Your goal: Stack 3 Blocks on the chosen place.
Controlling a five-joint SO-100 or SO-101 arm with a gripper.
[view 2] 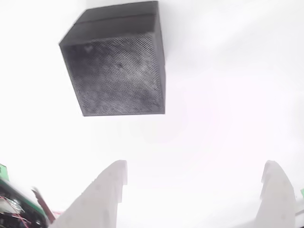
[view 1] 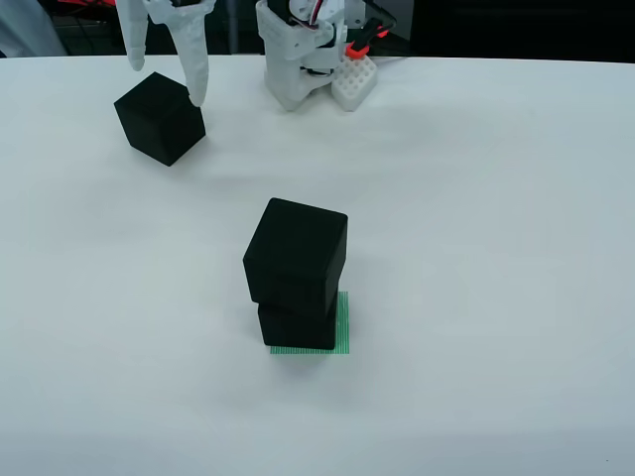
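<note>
Stack: two blocks (view 1: 296, 273) on the green square (view 1: 343, 332) – the upper one twisted and overhanging the lower.
Third block (view 1: 159, 117): on the white worktop (view 1: 476, 198), well behind the stack and to its left in the fixed view.
Gripper (view 1: 165, 74): spread wide, released – its fingertips hang over the third block, one finger (view 1: 193, 69) near its top edge.

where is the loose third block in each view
View from the front: the loose block sits upper left on the white table, by the open gripper.
View that rides on the gripper: it sits top centre-left, beyond the fingers.
Shared landmark: the white fingers.
</note>
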